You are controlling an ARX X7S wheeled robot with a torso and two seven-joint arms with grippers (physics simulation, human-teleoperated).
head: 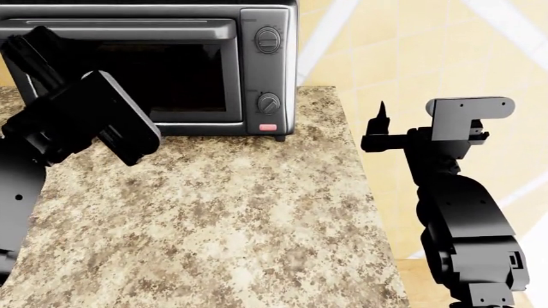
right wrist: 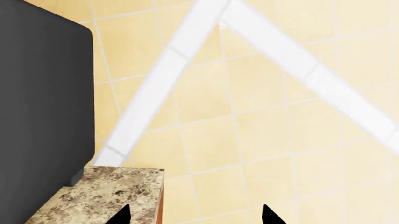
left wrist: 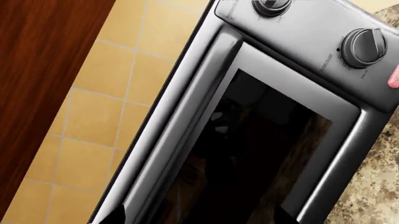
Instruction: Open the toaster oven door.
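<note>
Toaster oven sits at the back of the granite table, against the tiled wall, left of centre in the head view; its control panel with two knobs and a small red button is on the oven's right side. Toaster oven door looks fully closed, dark glass flush in its frame, bar handle running along the top edge. Step in hand, as I judge it: approach, no contact yet. Left arm is raised in front of the oven's left half, and the left wrist view looks close along the door glass and handle bar. Left pincer: only dark tip slivers at the frame edge, spread apart with nothing between them, so it reads as open and empty. Right pincer hangs off the table's right edge over the floor, tips wide apart, holding nothing, well away from the oven. Next move probably calls for bringing the left pincer onto the handle bar, closing around it, then pulling out and down, assuming the door hinges at the bottom; hinge not visible. Writing: small print beside the knobs in the left wrist view and at the panel top, too small and blurred to read; no brand legible.
</note>
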